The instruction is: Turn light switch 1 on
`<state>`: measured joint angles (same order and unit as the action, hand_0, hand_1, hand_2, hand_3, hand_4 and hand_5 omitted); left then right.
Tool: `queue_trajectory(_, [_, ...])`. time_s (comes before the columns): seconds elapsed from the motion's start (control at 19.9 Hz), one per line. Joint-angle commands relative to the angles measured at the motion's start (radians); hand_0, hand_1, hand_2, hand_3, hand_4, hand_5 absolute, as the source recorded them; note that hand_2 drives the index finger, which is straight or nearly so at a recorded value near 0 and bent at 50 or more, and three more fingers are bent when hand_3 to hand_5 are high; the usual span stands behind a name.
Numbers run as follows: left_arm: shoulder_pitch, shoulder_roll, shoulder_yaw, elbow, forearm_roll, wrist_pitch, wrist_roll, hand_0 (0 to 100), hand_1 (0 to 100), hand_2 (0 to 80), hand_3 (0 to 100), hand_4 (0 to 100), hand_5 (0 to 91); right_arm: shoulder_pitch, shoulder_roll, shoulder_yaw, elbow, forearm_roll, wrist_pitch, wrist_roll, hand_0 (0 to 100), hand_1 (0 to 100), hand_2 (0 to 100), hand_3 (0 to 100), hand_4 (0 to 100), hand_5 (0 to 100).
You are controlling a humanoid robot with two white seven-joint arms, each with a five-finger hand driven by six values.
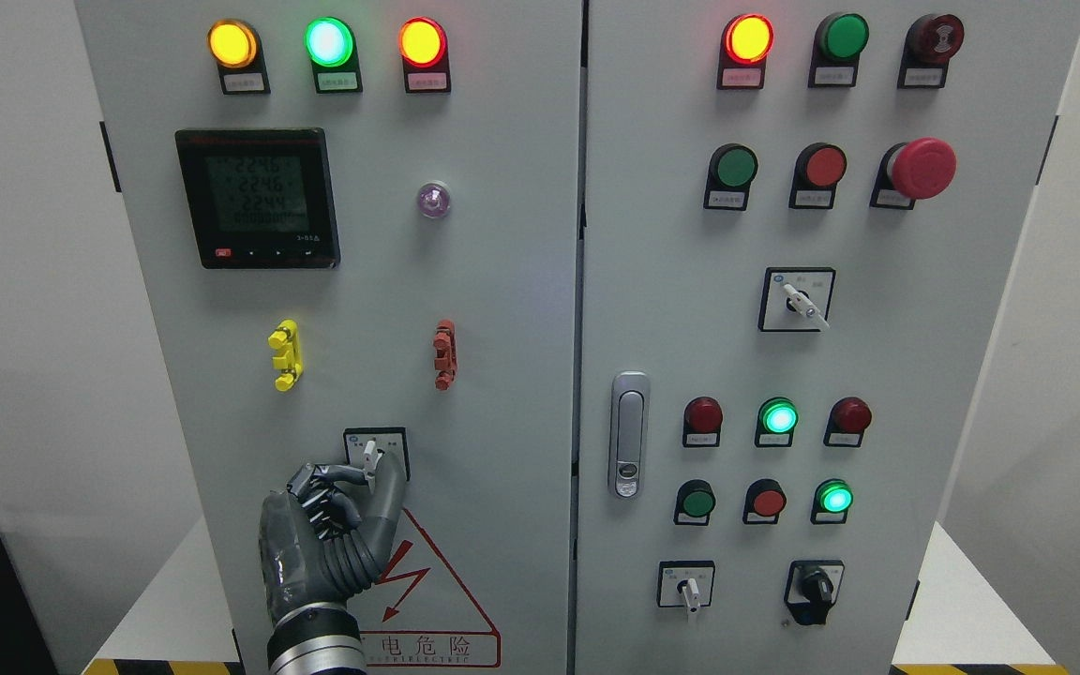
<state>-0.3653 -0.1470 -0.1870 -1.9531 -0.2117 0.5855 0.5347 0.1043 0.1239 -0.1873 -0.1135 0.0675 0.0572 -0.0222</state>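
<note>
Now, low on the left door, the left hand [329,534] comes up from the bottom edge, fingers [367,544] curled around the switch [371,457], thumb and forefinger seemingly pinching its white lever, though the contact is hard to make out. That pinch suits a twist, so the turn looks imminent. The lever stands roughly upright, just above the warning triangle [427,591]. Further right, the door handle [629,436] and the right door's knobs sit untouched. No right hand shows.
</note>
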Motion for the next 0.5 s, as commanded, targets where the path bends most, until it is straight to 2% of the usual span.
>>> queue_trajectory(0.0, [0.000, 0.000, -0.003, 0.000, 0.000, 0.001, -0.001, 30, 65, 61.5, 100, 97, 87.6, 0.000, -0.001, 0.000, 0.000, 0.000, 0.000, 0.001, 0, 0, 0, 0, 0, 0])
queue_trajectory(0.45, [0.000, 0.000, -0.005, 0.000, 0.000, -0.001, -0.001, 34, 61, 62.1, 100, 97, 87.8, 0.000, 0.000, 0.000, 0.000, 0.000, 0.000, 0.001, 0, 0, 0, 0, 0, 0])
